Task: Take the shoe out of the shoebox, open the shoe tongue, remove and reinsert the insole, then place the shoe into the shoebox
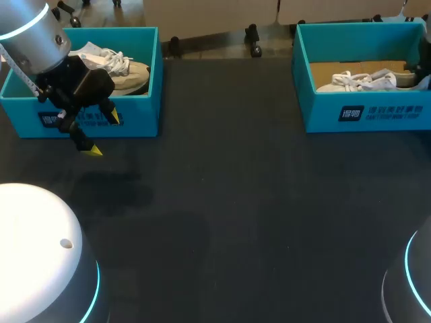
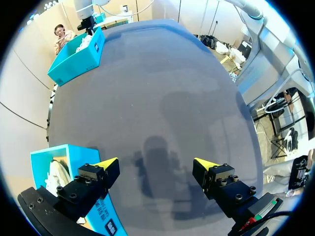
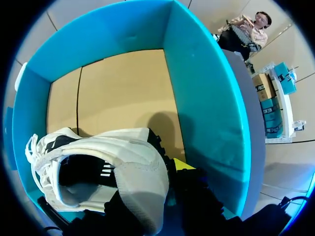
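On a dark table: two blue shoeboxes, a shoe in each, one claw by each box

Across the dark table (image 1: pixel 222 222) stand two open blue shoeboxes, well apart, both along the far edge. The left shoebox (image 1: pixel 138 81) holds a white and beige shoe (image 1: pixel 121 70). The right shoebox (image 1: pixel 367 111) has a brown cardboard floor and holds a white shoe (image 1: pixel 367 81), with its laces bunched at the middle of the box.

From the left, the left arm (image 1: pixel 30 33) comes in over the left shoebox's near wall. The left claw (image 1: pixel 104 133) hangs in front of that wall, outside the box and above bare table. Its two yellow-tipped fingers are spread wide apart, with nothing between them. Seen from the left wrist, the left shoebox (image 2: pixel 44 164) sits just beside one finger and the shoe (image 2: pixel 56 172) lies inside it – beside the claw, not between its fingers.

Only a dark shape at the right shoebox's right end shows the right arm (image 1: pixel 425 64) from above. From the right wrist, the right claw (image 3: pixel 177 187) is down inside the right shoebox (image 3: pixel 206 113), at the heel of the white shoe (image 3: pixel 113 157). The heel lies over much of the claw – whether it is clamped on the shoe cannot be told.
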